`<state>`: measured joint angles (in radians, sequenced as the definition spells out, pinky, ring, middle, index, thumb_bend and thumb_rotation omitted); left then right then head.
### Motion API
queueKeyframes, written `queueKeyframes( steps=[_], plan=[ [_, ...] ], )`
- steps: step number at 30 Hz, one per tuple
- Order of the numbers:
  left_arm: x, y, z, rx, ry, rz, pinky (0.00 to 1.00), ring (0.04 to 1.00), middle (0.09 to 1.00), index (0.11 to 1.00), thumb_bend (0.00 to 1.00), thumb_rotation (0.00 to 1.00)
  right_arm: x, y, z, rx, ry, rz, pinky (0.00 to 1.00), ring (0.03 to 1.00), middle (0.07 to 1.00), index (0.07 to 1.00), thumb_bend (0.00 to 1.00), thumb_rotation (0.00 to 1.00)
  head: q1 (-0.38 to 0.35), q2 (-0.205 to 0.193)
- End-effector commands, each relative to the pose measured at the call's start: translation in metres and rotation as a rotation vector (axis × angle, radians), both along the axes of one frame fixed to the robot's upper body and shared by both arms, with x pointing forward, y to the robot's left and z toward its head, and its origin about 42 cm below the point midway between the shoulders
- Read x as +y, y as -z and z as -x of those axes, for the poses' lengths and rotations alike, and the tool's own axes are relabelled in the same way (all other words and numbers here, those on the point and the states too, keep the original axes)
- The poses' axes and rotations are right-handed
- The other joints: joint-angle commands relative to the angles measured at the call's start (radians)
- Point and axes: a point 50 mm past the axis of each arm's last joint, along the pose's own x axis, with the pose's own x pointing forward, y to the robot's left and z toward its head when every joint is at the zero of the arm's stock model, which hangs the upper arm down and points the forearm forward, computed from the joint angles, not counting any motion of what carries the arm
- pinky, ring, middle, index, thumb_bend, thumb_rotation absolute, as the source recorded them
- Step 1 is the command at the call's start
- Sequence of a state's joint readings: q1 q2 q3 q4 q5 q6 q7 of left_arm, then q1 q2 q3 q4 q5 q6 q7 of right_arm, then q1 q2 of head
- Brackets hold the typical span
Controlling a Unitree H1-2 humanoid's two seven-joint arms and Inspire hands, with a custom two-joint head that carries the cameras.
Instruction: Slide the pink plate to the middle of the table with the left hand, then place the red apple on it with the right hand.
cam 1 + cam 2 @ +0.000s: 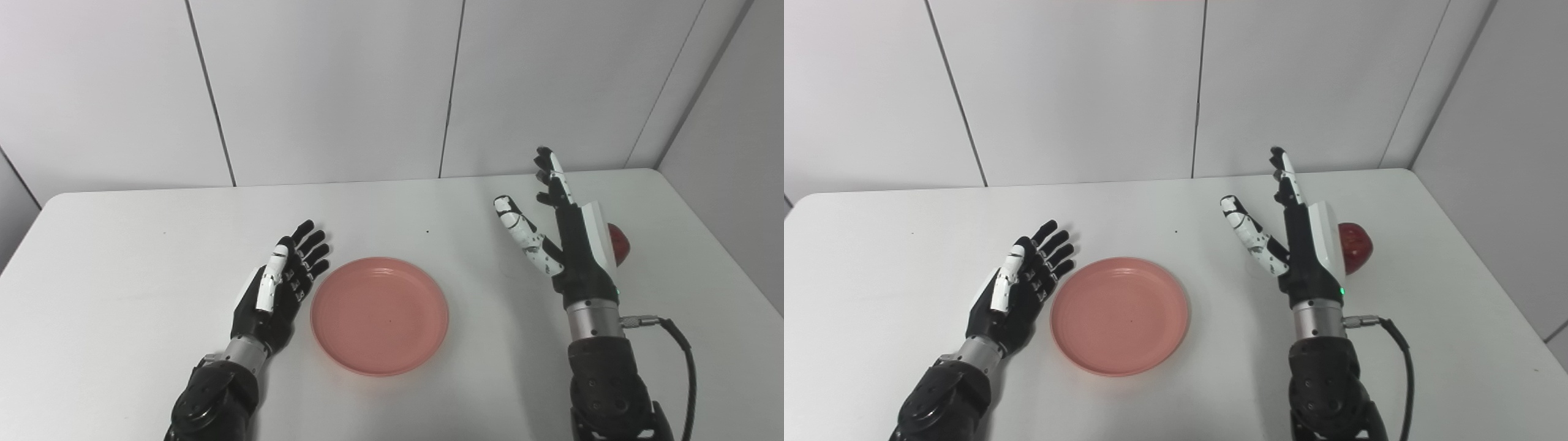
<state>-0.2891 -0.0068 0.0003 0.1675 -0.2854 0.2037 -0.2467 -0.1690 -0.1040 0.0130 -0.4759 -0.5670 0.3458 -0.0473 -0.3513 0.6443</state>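
Pink plate [379,315] is sitting mid-table beside the open, empty left hand [278,285], while the open right hand [1304,245] is hovering beside the still-unplaced red apple [1355,247].

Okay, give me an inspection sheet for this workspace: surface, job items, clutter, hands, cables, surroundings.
Surface: white table, a few tiny dark specks.
Job's things: round pink plastic plate lies flat near the table's middle, nothing on it; red apple sits on the table to the right, partly hidden behind the right hand.
Clutter: nothing seen.
Hands: left hand open, fingers spread, just left of the plate's rim; contact cannot be told. Right hand open, upright, fingers pointing up, holding nothing.
Cables: black cable loops from the right wrist.
Surroundings: white panelled walls behind and at right.
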Motion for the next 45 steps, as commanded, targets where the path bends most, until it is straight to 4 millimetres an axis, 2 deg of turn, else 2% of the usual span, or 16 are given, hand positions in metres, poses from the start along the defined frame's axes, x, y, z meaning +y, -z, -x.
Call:
queueKeyframes(
  steps=[1, 3, 11, 13, 19, 25, 31, 37, 45],
  plan=[
    [0.010, 0.021, 0.006, 0.083, -0.017, -0.022, 0.94, 0.937, 0.940, 0.919, 0.35, 1.00, -0.006, -0.019, 0.001, -0.064, 0.035, 0.043, 0.83, 0.899, 0.934, 0.962, 0.80, 0.71, -0.010, -0.002],
    [0.012, 0.021, 0.007, 0.085, -0.020, -0.024, 0.94, 0.937, 0.942, 0.922, 0.35, 1.00, -0.013, -0.023, 0.002, -0.083, 0.067, 0.073, 0.83, 0.900, 0.933, 0.969, 0.82, 0.64, -0.018, -0.003],
    [0.020, 0.024, 0.006, 0.079, -0.023, -0.027, 0.94, 0.933, 0.937, 0.920, 0.36, 1.00, -0.038, -0.030, -0.001, -0.120, 0.203, 0.187, 0.80, 0.894, 0.932, 0.966, 0.92, 0.57, -0.050, -0.009],
    [0.021, 0.025, 0.006, 0.080, -0.022, -0.021, 0.94, 0.936, 0.939, 0.922, 0.36, 1.00, -0.043, -0.030, -0.001, -0.125, 0.233, 0.211, 0.77, 0.874, 0.905, 0.963, 0.93, 0.56, -0.053, -0.011],
    [0.025, 0.027, 0.004, 0.074, -0.019, -0.019, 0.95, 0.941, 0.944, 0.925, 0.36, 1.00, -0.060, -0.023, -0.003, -0.123, 0.283, 0.256, 0.79, 0.898, 0.941, 0.968, 0.96, 0.51, -0.071, -0.014],
    [0.029, 0.028, 0.003, 0.070, -0.025, -0.015, 0.94, 0.941, 0.943, 0.923, 0.36, 1.00, -0.076, -0.014, -0.005, -0.092, 0.333, 0.299, 0.80, 0.910, 0.960, 0.984, 1.00, 0.53, -0.087, -0.016],
    [0.031, 0.027, 0.001, 0.067, -0.020, -0.011, 0.95, 0.944, 0.944, 0.927, 0.35, 1.00, -0.094, -0.004, -0.011, -0.045, 0.391, 0.321, 0.72, 0.862, 0.938, 0.997, 1.00, 0.56, -0.101, -0.015],
    [0.034, 0.028, 0.001, 0.069, -0.020, -0.011, 0.94, 0.939, 0.939, 0.918, 0.36, 1.00, -0.106, 0.007, -0.018, 0.023, 0.414, 0.318, 0.78, 0.918, 0.963, 1.000, 1.00, 0.59, -0.106, -0.015],
    [0.036, 0.028, 0.000, 0.062, -0.011, -0.010, 0.95, 0.948, 0.946, 0.926, 0.36, 1.00, -0.118, 0.022, -0.029, 0.094, 0.425, 0.324, 0.77, 0.918, 0.962, 0.999, 1.00, 0.59, -0.106, -0.011]
  ],
)
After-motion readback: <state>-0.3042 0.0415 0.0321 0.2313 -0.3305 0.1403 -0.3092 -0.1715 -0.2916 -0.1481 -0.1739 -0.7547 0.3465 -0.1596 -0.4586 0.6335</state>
